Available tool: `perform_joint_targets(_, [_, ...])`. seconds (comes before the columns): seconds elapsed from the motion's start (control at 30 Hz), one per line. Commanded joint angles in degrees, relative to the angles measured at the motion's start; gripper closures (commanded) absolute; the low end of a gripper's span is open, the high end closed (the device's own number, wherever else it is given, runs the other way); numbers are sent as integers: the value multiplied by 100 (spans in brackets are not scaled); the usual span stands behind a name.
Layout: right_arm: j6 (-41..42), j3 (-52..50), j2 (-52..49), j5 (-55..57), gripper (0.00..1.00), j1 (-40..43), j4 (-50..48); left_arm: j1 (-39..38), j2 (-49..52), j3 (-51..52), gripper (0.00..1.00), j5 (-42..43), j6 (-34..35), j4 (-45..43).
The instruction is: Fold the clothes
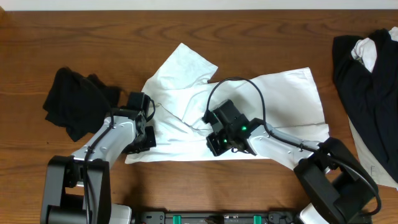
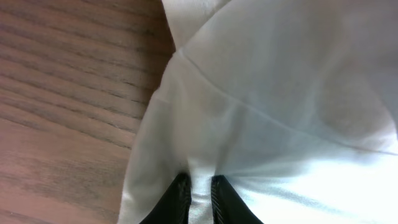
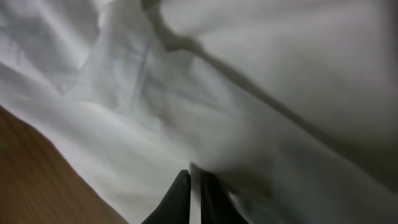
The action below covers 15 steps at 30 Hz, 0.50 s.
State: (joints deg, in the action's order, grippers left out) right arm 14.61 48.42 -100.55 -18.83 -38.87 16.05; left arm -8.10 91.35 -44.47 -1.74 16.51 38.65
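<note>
**Left gripper** [image 1: 148, 137] [image 2: 198, 186]: the dark fingers [image 2: 180, 190] are drawn close together, and a narrow fold of white cloth is pinched between them. Bare wood is seen to the left of the fingers in the wrist view.

**Right gripper** [image 1: 217, 144] [image 3: 191, 177]: the fingers [image 3: 181, 186] are nearly pressed together, and a thin ridge of white cloth is nipped between them. A green light is lit on the gripper body. A black cable [image 1: 236, 81] is looped above it.

**T-shirt** [image 1: 280, 99] [image 2: 280, 93] [image 3: 280, 62]: white and spread on the table [image 1: 62, 37], partly folded and creased. It is held at its left edge by the left gripper and near the middle of its front edge by the right gripper. One flap is turned up ahead of both grippers. A seam is seen running ahead of the left fingers.

**Black garment** [image 1: 74, 102]: crumpled, and lying just beyond the left gripper on its outer side. It is apart from the T-shirt.

**Pile** [image 1: 367, 81]: black cloth is mixed with white. It lies well apart from the right gripper, on its outer side at the table's edge.
</note>
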Motion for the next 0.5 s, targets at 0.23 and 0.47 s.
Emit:
perform_joint_targets(0.23, [619,-37,-173,1445,94,481,479,31,114,118,85,-234,24,-81])
perform_joint_targets(0.47, [1119,-37,-173,2166,92,573,643,31,114,118,84,-236,24,-81])
